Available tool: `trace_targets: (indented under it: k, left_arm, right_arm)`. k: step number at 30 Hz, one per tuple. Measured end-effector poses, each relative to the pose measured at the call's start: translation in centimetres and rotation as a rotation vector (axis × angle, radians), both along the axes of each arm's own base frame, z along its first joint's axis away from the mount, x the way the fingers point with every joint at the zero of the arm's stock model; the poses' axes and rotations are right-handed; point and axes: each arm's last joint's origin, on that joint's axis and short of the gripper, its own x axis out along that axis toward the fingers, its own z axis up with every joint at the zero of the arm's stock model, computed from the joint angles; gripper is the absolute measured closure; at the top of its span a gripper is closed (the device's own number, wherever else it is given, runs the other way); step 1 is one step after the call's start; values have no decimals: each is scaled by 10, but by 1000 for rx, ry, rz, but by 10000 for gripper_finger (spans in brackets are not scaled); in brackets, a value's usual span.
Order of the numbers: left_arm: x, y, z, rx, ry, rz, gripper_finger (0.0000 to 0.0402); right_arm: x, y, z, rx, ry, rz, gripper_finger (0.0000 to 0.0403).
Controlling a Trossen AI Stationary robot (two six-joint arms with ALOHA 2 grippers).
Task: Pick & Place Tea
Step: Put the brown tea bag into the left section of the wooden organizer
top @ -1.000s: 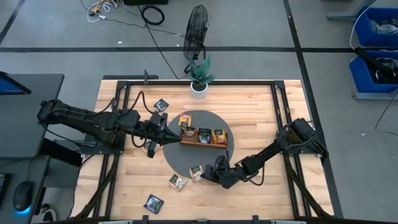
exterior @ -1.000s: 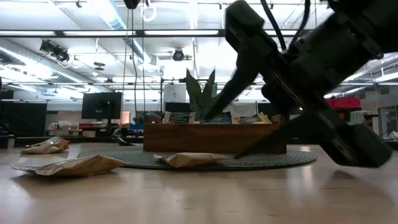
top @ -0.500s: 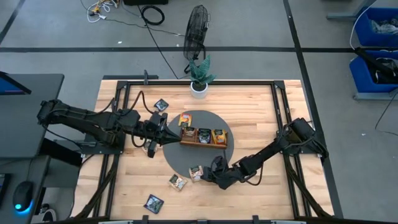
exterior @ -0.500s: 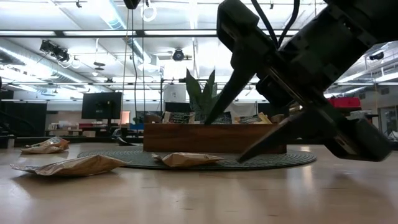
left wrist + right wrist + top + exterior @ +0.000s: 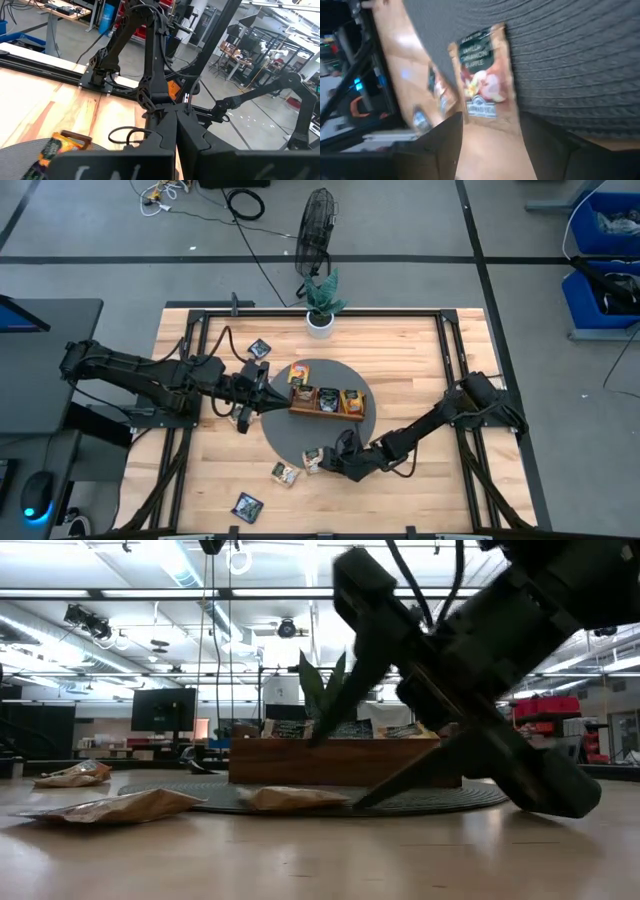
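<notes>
A tea sachet with a dark green top lies flat, half on the round grey mat and half on the wood, at the mat's near edge. My right gripper is open and slants down just to the sachet's right, one finger on either side of its near end. My left gripper is shut, level above the mat by the left end of the wooden tray, which holds more sachets.
An orange sachet lies on the mat beyond the tray. Loose sachets lie on the wood at the far left, beside the mat and near the front edge. A potted plant stands at the far edge.
My right gripper has crept toward the table's left edge and slightly down, closing on the sachet at the mat's near edge. Its fingers have stayed open. The sachet has shifted slightly to the left.
</notes>
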Motion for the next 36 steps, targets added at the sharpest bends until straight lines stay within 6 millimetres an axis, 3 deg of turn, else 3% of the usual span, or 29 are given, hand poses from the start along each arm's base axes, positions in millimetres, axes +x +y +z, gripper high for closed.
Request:
trace_targets:
  k: [5,12,16,24,30,36]
  left_arm:
    - [0,0,0,0,1,0,396]
    - [0,0,0,1,2,0,396]
    - [0,0,0,1,3,0,396]
    - [0,0,0,-5,5,0,396]
    - [0,0,0,-6,5,0,396]
    - [0,0,0,-6,5,0,396]
  right_arm:
    - [12,10,-1,15,-23,22,195]
    - [24,2,4,-60,37,89,204]
    - [26,-5,3,-85,56,94,244]
    - [29,-11,3,-163,39,98,392]
    - [28,-8,7,-168,26,108,399]
    - [25,-7,34,-230,-47,134,401]
